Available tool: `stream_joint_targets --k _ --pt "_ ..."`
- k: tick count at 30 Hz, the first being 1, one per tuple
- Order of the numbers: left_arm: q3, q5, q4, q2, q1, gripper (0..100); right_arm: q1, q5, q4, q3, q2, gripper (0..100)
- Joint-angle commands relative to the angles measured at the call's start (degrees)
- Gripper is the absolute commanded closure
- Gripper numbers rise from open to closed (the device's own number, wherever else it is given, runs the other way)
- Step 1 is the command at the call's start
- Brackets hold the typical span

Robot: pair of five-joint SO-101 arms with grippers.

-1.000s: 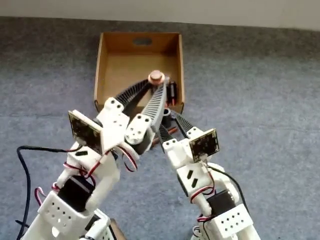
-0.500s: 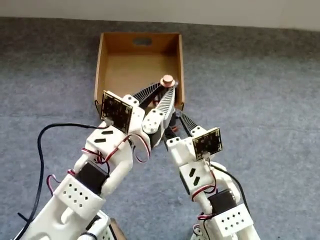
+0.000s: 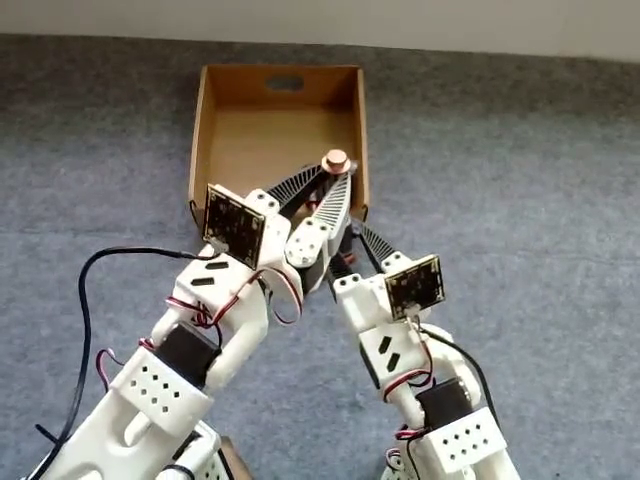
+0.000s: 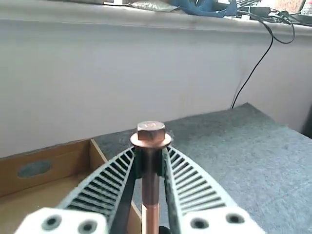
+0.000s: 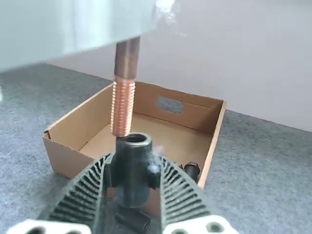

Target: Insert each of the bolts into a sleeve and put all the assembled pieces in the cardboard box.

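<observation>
My left gripper (image 4: pixel 150 158) is shut on a copper bolt (image 4: pixel 150 170), held upright with its hex head (image 3: pixel 335 160) on top, near the cardboard box's (image 3: pixel 210 140) front right corner. Underneath, my right gripper (image 5: pixel 131 168) is shut on a black sleeve (image 5: pixel 131 165), its open bore facing up. The bolt's threaded end (image 5: pixel 122 109) hangs just above the bore, a little to one side, not inside. A second bolt (image 5: pixel 191 170) and another black sleeve (image 5: pixel 132 220) lie on the carpet by the box's front wall.
Grey carpet (image 3: pixel 520 180) covers the table around the box. Both arms crowd the space in front of the box (image 5: pixel 204 122). A black cable (image 3: pixel 85 300) loops at the left arm's side. A pale wall (image 4: pixel 146 68) stands behind.
The left arm moved a little right and down, carrying the bolt closer to the sleeve. In the last half second little moved.
</observation>
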Motion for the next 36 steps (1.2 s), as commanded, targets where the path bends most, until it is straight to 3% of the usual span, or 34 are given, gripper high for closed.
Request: stream_joint_targets --k 1,5,15,24,36 --pt "-0.5 -0.3 -5.6 0.0 0.5 99 0.7 0.4 -1.2 -0.5 -0.6 99.3" --pt "-0.3 -0.3 -9.0 0.0 0.6 99 0.7 0.4 -1.2 -0.3 -0.6 99.3" --pt "-0.1 -0.3 -8.9 0.6 0.6 99 0.7 0.4 -1.5 0.9 -0.8 99.3" --pt "-3.1 -0.3 -11.2 12.4 0.6 99 0.7 0.4 -1.5 0.8 -0.8 99.3" --pt "-3.5 -0.3 -10.9 12.6 0.7 99 0.7 0.4 -1.5 0.9 -0.8 99.3"
